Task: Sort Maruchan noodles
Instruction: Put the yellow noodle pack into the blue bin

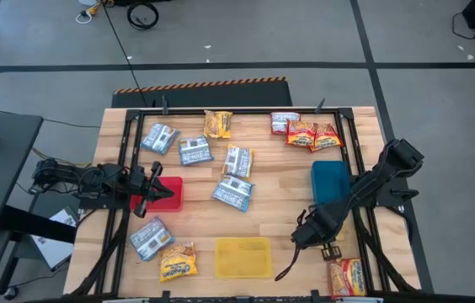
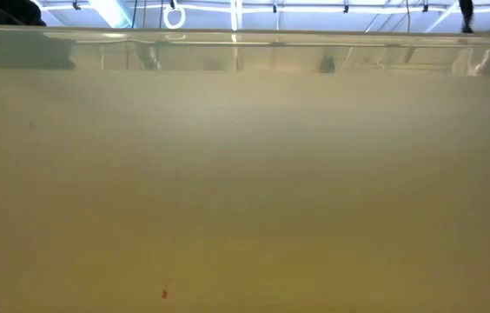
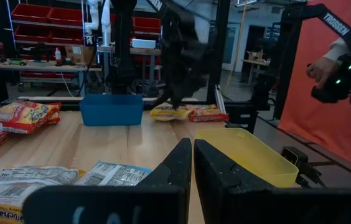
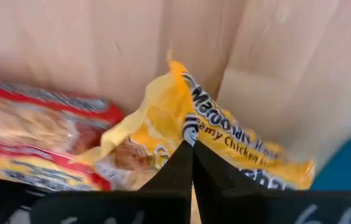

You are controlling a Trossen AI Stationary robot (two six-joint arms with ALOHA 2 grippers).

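— Where is the right gripper point(image 4: 191, 152) seen?
— Low at the table's point(image 1: 280, 202) near right, beside the blue tray point(image 1: 330, 181). Its fingers are pressed together, tips holding a yellow packet point(image 4: 225, 137) off the table, near a red packet point(image 4: 32, 137). The wrapper is pinched between them.

— And the left gripper point(image 3: 192, 155)?
— Held over the red tray point(image 1: 174, 198), fingers closed, nothing held. Other packets are scattered across the table.
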